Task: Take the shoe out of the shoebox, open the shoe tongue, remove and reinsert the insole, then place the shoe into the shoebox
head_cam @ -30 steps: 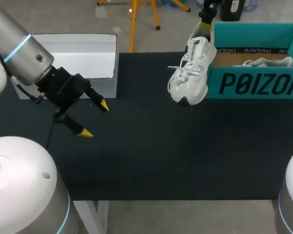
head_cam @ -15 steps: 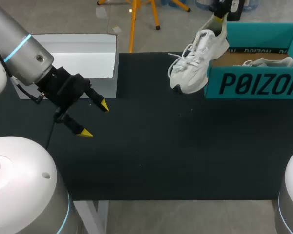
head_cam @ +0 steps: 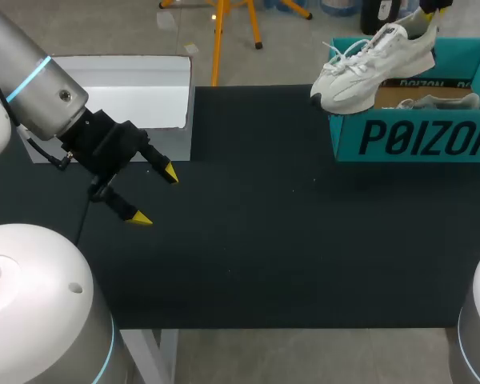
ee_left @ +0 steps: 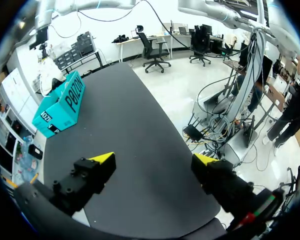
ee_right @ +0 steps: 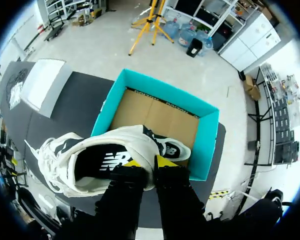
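White shoe (head_cam: pixel 376 68) in the air over the left end of the teal shoebox (head_cam: pixel 408 138), sole downward, tilted with the toe lower than the heel. Toe and loose laces out past the shoebox's left wall; heel up over the shoebox's open interior. Gap between sole and shoebox rim hard to judge from the head view; in the right wrist view, shoe plainly above the shoebox's brown cardboard floor.

Right end effector (ee_right: pixel 149 162) above the shoebox, clamped on the shoe's heel rim. Two yellow tips close together, one at the dark lining inside the opening, the other at the outside of the heel.

Inside the shoebox, along its near wall, another pale item (head_cam: pixel 438 102), mostly hidden by that wall and not identifiable.

Left end effector (head_cam: pixel 154 196) well to the left of the shoebox, over the black bench (head_cam: pixel 264 248), fingers spread wide apart above bare bench surface. Shallow white box (head_cam: pixel 120 80) also far left of the shoebox, at the bench's far edge, just behind the left end effector.
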Tool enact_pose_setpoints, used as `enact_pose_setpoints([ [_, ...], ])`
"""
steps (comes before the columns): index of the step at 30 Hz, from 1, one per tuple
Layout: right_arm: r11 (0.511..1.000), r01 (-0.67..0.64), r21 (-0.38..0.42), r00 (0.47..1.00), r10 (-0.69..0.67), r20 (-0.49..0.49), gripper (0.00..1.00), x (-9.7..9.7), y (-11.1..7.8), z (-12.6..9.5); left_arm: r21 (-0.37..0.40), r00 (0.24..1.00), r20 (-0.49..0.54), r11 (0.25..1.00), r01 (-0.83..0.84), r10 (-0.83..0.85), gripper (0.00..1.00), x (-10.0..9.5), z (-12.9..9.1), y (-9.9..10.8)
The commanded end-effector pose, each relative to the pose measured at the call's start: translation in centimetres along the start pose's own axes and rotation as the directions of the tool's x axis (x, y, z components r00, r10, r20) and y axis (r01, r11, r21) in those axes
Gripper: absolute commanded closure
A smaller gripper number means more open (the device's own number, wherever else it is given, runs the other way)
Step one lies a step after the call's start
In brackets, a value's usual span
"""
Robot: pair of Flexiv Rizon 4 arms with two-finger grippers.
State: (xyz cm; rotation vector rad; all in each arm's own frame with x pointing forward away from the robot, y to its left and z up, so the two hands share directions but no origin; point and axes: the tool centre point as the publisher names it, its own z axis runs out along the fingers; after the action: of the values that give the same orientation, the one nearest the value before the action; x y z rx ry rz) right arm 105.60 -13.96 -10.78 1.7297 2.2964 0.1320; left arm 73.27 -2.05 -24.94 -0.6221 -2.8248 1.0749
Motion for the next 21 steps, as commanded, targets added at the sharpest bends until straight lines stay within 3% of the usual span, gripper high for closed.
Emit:
enact_pose_setpoints([
  [1, 0.965, -0.261, 0.018, 0.965, 0.261, -0.011, 1.00, -0.3, 0.0, 0.3, -0.004, 1.000, -0.003, 1.000, 0.001, -0.001, 0.00, -0.1, 0.0, 0.0],
  [17, 0.965, -0.261, 0.018, 0.965, 0.261, -0.011, 1.00, -0.3, 0.0, 0.3, -0.004, 1.000, -0.003, 1.000, 0.001, -0.001, 0.00, -0.1, 0.0, 0.0],
  [19, 0.950, -0.311, 0.019, 0.950, 0.311, 0.006, 1.00, -1.5, -0.2, 0.7, -0.004, 1.000, -0.003, 1.000, 0.001, -0.001, 0.00, -0.1, 0.0, 0.0],
  [21, 0.937, -0.349, 0.023, 0.934, 0.346, 0.091, 1.00, -2.8, -0.4, 1.0, -0.004, 1.000, -0.003, 1.000, 0.001, -0.001, 0.00, -0.1, 0.0, 0.0],
])
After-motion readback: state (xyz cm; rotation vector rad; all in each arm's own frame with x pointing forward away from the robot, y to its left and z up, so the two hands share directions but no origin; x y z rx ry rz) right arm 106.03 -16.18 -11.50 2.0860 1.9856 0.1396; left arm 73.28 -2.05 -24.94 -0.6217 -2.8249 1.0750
